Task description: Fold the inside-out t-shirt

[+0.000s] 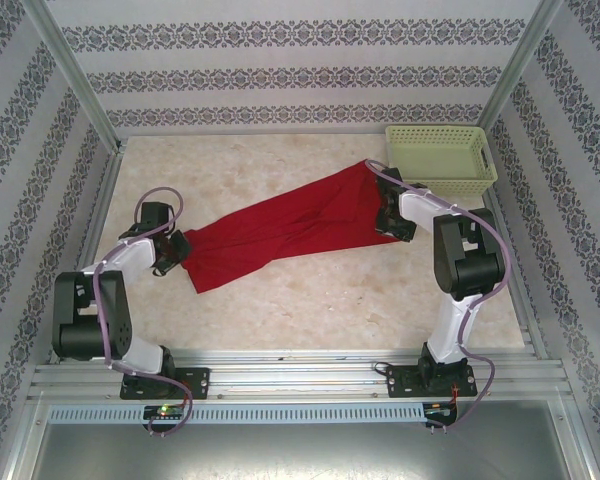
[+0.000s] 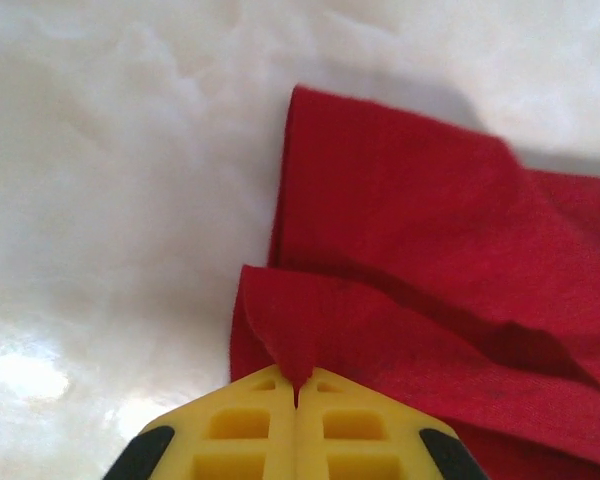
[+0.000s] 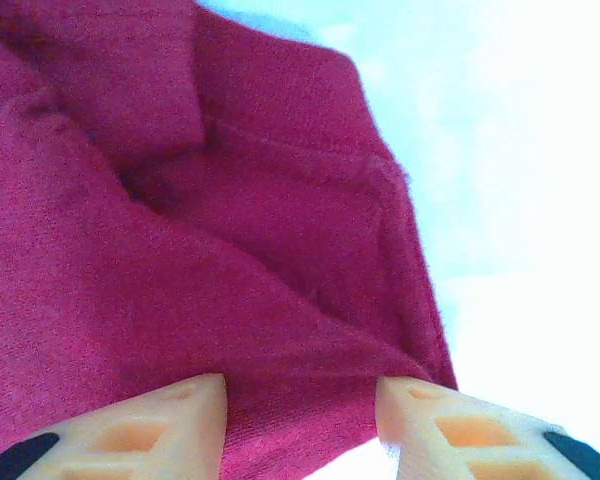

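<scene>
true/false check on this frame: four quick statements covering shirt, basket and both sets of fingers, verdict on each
1. The left fingers are shut on a pinch of the red t-shirt. True.
2. The t-shirt lies inside the basket. False: it lies stretched across the table, running from one arm to the other.
3. The right fingers are pressed together. False: they stand apart, with red cloth between them.
4. The basket stands at the table's far right corner. True.
</scene>
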Robot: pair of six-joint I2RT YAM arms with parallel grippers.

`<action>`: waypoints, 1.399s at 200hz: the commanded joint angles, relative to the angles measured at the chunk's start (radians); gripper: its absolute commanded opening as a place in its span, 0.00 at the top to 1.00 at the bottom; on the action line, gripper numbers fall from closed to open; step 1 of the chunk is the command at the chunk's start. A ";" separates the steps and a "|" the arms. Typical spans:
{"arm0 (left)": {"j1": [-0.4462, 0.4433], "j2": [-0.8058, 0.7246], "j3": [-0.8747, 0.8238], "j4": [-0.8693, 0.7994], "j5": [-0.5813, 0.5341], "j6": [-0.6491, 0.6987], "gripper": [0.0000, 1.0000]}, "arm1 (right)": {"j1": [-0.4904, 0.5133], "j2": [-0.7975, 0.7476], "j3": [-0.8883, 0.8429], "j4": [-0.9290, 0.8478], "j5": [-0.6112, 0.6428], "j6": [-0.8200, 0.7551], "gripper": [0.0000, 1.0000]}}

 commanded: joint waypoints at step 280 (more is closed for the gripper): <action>-0.208 -0.509 -0.287 -0.311 -0.243 -0.146 1.00 | -0.013 0.107 0.133 -0.084 0.006 0.012 0.66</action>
